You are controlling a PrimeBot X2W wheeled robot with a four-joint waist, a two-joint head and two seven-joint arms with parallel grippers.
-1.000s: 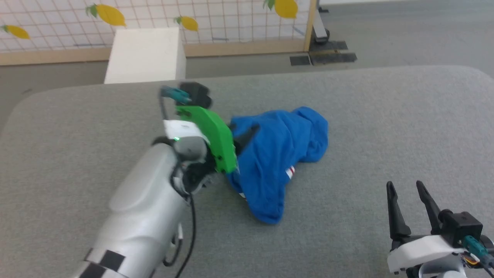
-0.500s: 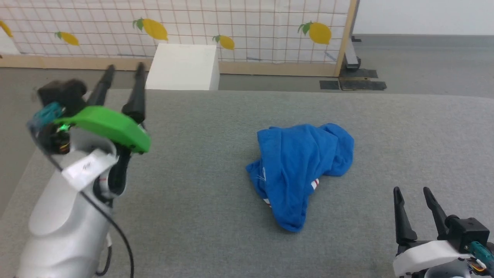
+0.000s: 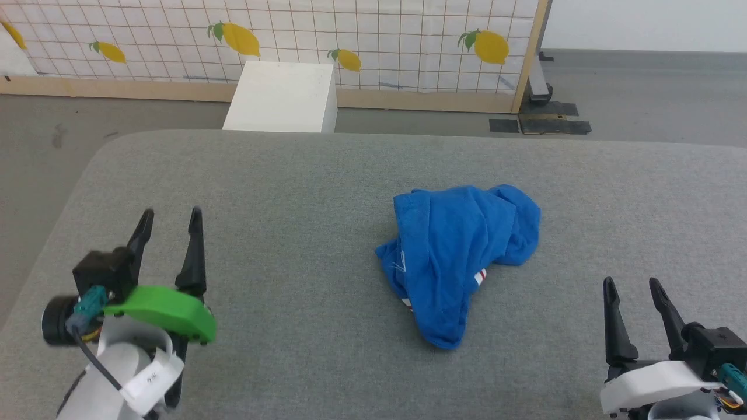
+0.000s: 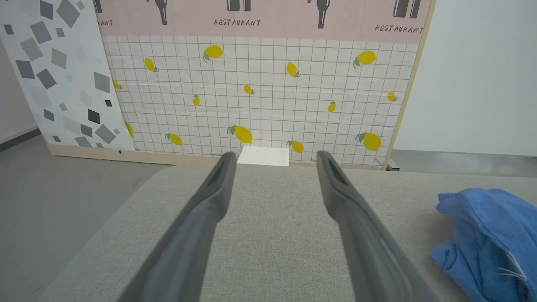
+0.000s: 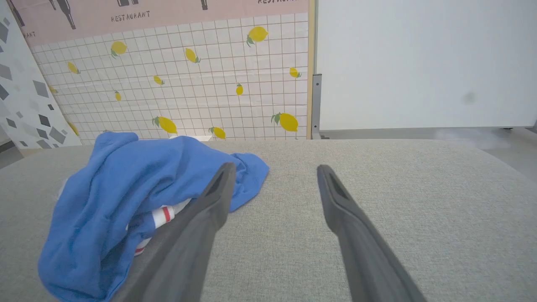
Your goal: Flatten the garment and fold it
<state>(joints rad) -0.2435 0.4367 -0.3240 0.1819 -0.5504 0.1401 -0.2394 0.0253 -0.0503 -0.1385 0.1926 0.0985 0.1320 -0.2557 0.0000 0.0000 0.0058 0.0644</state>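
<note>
The garment, a bright blue jersey with a bit of white, red-striped trim showing, lies crumpled in a heap right of the middle of the grey table. It also lies at the right edge of the left wrist view as the garment, and at the left of the right wrist view as the garment. My left gripper stands open at the lower left, well clear of the cloth, nothing between its fingers. My right gripper stands open at the lower right, just off the heap.
A white box stands on the floor behind the table's far edge. A lemon-patterned tiled partition with a wooden frame runs along the back. The table's rounded left corner drops to grey floor.
My left arm has swung off the garment, out to the left and down to the lower left, open and empty. The heap stays crumpled. The camera shifted. The right gripper kept still.
</note>
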